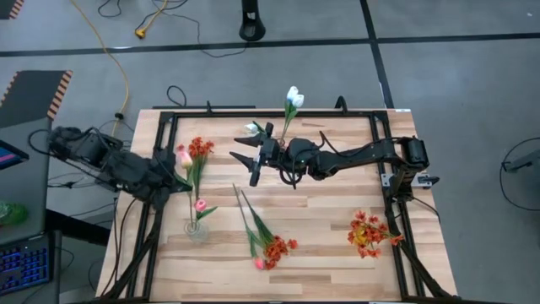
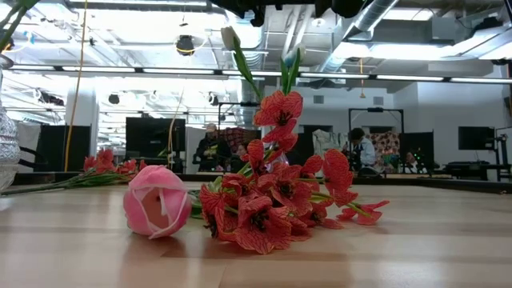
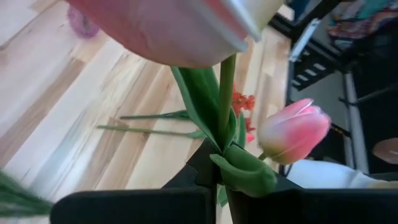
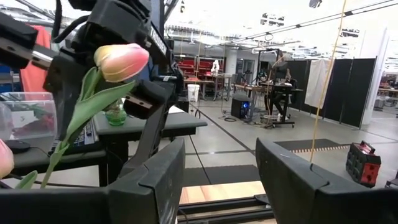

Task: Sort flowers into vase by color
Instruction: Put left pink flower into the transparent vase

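done: vase (image 1: 197,228) at 7 o'clock holds one pink tulip (image 1: 201,205) | in hand: left gripper (image 1: 173,180) at 9 o'clock clamped on a second pink tulip (image 1: 184,158) stem | right gripper (image 1: 247,153) mid-table, fingers spread, empty | left: white tulips (image 1: 293,98) at 12, red-orange bunches (image 1: 369,232) at 5 and 6 unsorted

Glass vase (image 2: 6,148), frame-edge cropped

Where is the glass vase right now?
In the high view the glass vase stands near the table's front-left, holding a pink tulip, just right of the left gripper.
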Robot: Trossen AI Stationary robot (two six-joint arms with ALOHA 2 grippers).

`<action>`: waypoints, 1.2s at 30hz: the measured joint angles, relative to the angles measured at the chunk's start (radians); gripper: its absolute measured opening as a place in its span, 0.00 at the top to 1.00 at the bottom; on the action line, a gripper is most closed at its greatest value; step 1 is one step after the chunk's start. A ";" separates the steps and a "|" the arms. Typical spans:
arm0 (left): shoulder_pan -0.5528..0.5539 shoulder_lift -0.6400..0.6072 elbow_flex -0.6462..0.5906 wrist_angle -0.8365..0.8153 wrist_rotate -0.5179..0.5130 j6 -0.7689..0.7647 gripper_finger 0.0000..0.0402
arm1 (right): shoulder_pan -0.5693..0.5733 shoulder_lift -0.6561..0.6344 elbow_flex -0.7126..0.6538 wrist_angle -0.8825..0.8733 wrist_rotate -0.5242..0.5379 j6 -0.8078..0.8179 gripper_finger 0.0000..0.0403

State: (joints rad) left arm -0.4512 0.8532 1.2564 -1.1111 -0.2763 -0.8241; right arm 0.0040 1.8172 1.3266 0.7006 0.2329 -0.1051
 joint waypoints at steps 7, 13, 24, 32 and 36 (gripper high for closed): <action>-0.158 0.056 0.000 -0.060 -0.153 -0.153 1.00 | 0.000 0.000 0.000 0.000 0.000 0.000 0.45; -0.235 0.106 0.000 -0.060 -0.201 -0.190 0.99 | 0.000 0.000 0.000 0.000 0.000 0.000 0.45; -0.251 0.143 0.000 -0.071 -0.177 -0.194 0.95 | 0.000 0.000 0.000 0.001 0.000 0.000 0.45; -0.249 0.144 0.000 -0.064 -0.118 -0.191 0.95 | 0.000 0.000 0.000 0.003 0.000 0.000 0.45; -0.249 0.144 0.000 -0.060 -0.127 -0.191 0.94 | 0.000 0.000 0.000 0.003 0.000 0.000 0.45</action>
State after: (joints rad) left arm -0.7002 0.9970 1.2564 -1.1709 -0.4034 -1.0150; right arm 0.0040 1.8175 1.3264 0.7033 0.2329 -0.1051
